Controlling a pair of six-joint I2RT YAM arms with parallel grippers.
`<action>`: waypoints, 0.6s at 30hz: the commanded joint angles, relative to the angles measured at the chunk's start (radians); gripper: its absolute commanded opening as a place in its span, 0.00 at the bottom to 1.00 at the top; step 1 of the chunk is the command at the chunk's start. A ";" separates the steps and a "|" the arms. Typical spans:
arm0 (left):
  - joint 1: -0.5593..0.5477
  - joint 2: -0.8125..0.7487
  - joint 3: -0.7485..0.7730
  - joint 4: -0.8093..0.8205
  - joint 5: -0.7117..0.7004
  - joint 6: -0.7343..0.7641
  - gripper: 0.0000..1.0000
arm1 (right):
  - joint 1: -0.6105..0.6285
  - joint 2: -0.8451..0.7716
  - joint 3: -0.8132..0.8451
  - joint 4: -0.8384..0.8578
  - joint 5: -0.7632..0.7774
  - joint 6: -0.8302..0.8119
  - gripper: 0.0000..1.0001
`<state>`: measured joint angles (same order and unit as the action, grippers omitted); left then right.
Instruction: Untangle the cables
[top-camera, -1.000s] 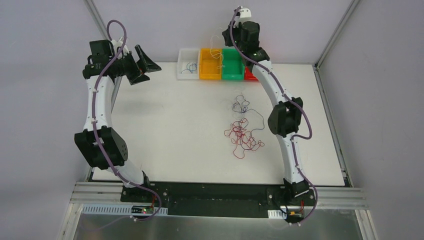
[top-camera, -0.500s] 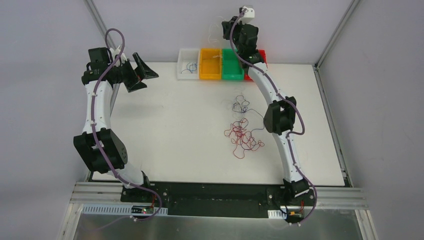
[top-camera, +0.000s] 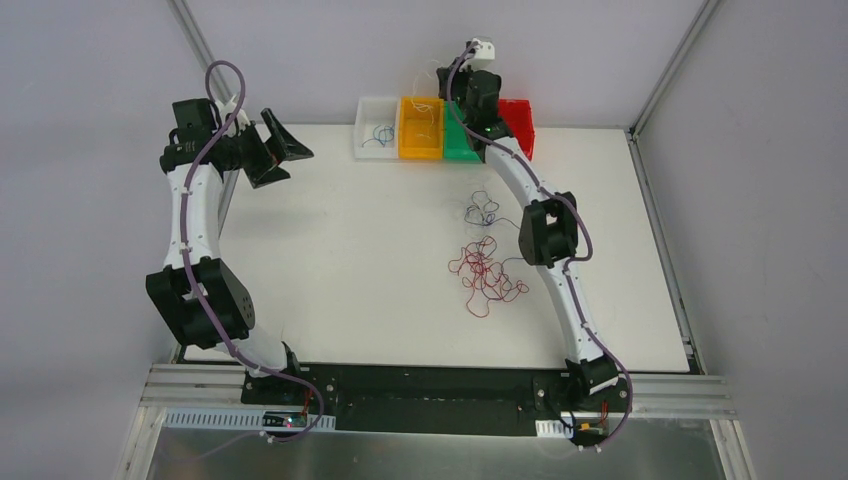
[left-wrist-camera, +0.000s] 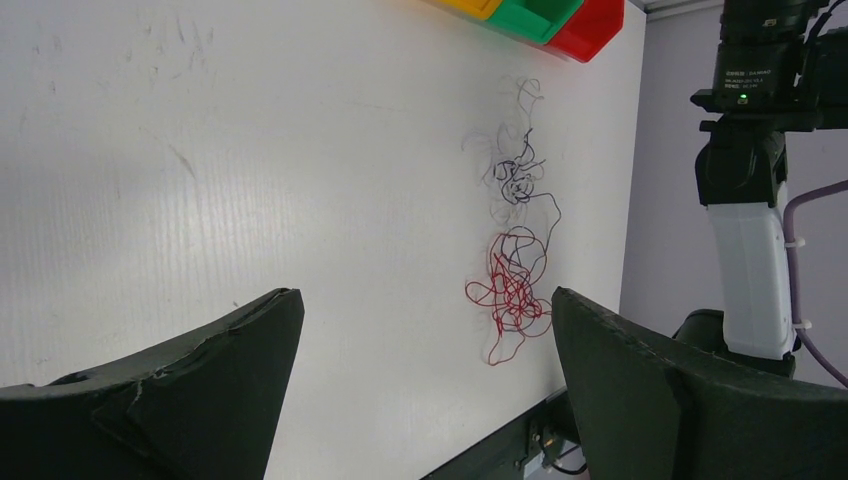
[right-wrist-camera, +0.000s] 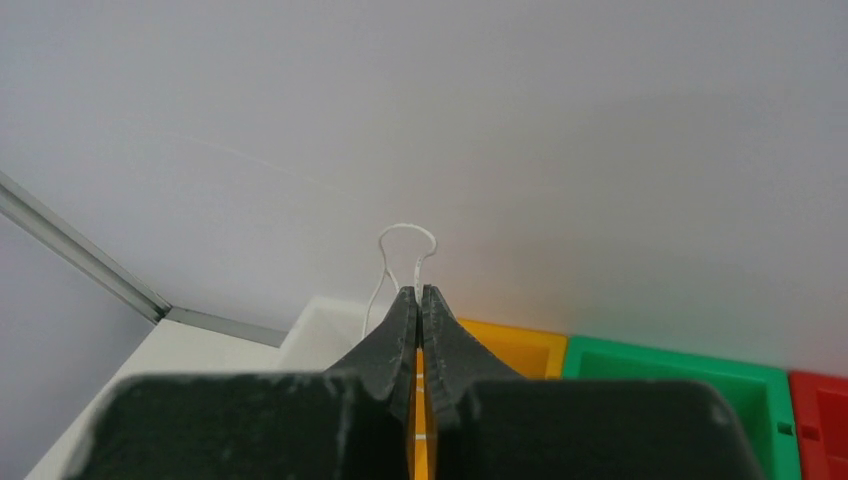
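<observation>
Wire held aloft

The right gripper is clamped on the white wire above the orange bin. The left gripper gapes wide over the table. Red and dark cables lie tangled mid-table.

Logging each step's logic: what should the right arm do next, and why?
Probably lower a little and open over the yellow bin. The right gripper is shut on a white wire, and its fingertips seem to hang above that bin, so releasing there looks like the natural next step.
</observation>
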<state>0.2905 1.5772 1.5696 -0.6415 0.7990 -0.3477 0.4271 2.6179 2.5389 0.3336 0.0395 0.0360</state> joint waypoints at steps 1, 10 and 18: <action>0.012 -0.048 -0.019 -0.019 -0.010 0.028 0.99 | 0.003 0.002 -0.015 0.065 0.031 -0.021 0.00; 0.009 -0.029 0.020 -0.040 -0.008 0.054 0.99 | 0.002 -0.193 -0.232 0.082 -0.010 -0.042 0.56; -0.043 0.014 0.054 -0.040 0.014 0.104 0.99 | -0.063 -0.576 -0.612 -0.145 -0.204 -0.059 0.69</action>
<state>0.2859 1.5841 1.5803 -0.6777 0.7856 -0.3096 0.4160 2.3249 2.0014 0.2920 -0.0185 -0.0113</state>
